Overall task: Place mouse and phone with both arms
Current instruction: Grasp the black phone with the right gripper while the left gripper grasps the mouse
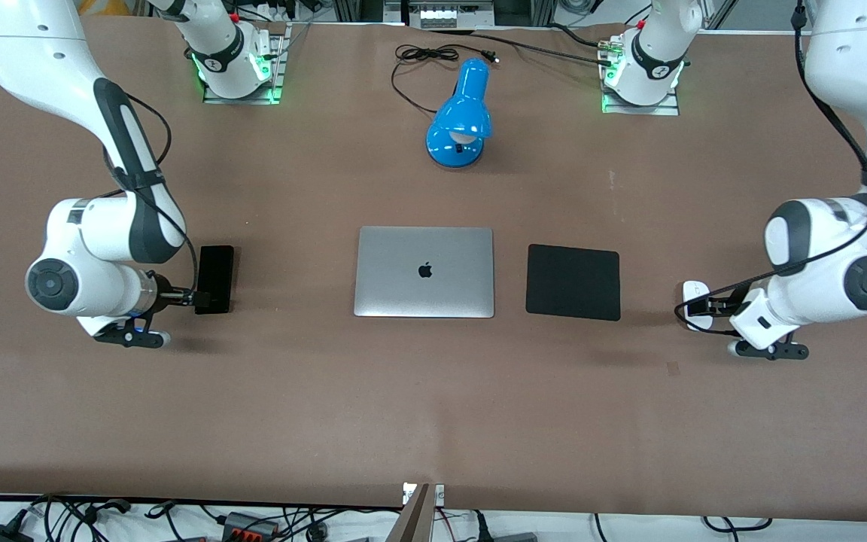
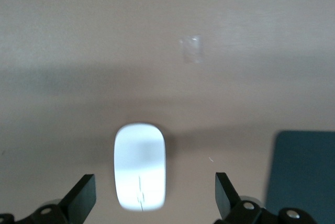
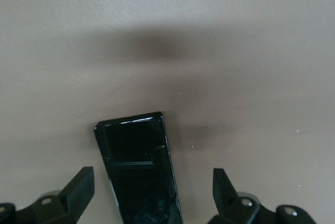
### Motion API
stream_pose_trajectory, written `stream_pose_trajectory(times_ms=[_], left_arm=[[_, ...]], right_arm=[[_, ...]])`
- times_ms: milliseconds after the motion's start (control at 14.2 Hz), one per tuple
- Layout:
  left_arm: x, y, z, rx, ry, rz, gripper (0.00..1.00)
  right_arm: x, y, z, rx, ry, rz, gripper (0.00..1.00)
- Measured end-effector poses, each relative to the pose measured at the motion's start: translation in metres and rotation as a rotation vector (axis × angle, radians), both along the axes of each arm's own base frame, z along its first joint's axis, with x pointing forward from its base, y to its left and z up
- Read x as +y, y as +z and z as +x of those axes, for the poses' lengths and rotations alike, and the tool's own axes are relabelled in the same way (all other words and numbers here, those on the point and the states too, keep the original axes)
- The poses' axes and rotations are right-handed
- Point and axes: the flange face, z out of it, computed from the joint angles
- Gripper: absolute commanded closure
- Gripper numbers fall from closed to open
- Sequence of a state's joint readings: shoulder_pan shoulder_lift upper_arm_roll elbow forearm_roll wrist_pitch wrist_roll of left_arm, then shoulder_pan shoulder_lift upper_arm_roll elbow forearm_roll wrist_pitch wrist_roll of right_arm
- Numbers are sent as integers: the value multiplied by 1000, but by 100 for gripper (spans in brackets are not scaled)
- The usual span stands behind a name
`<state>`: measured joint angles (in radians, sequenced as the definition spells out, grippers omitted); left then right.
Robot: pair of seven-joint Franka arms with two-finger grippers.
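Note:
The white oval mouse (image 1: 695,289) lies on the brown table toward the left arm's end. My left gripper (image 1: 704,307) is well above it and open. In the left wrist view the mouse (image 2: 140,166) lies between the two spread fingertips (image 2: 84,197), touching neither, with my left gripper (image 2: 154,198) above it. The black glossy phone (image 1: 216,272) lies flat toward the right arm's end. My right gripper (image 1: 204,299) is well above the phone's end nearer the front camera and open. In the right wrist view the phone (image 3: 138,171) lies between the spread fingertips (image 3: 226,188) of my right gripper (image 3: 153,188), untouched.
A closed silver laptop (image 1: 424,272) lies mid-table with a black square pad (image 1: 573,281) beside it toward the mouse; the pad's corner shows in the left wrist view (image 2: 303,177). A blue desk lamp (image 1: 460,114) with its cable stands farther from the front camera.

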<state>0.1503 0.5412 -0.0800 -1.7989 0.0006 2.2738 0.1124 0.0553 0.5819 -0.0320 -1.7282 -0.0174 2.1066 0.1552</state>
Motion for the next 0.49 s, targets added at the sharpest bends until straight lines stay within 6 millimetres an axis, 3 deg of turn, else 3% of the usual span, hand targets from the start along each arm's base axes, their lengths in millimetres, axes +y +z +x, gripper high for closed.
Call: stream_pose_trajectory(times_ms=[211, 492], left_arm=[[6, -38, -25, -92, -15, 8, 0], [4, -59, -47, -124, -38, 12, 0]], right_arm=[[6, -8, -5, -11, 9, 2, 0], [28, -30, -20, -18, 90, 13, 0]])
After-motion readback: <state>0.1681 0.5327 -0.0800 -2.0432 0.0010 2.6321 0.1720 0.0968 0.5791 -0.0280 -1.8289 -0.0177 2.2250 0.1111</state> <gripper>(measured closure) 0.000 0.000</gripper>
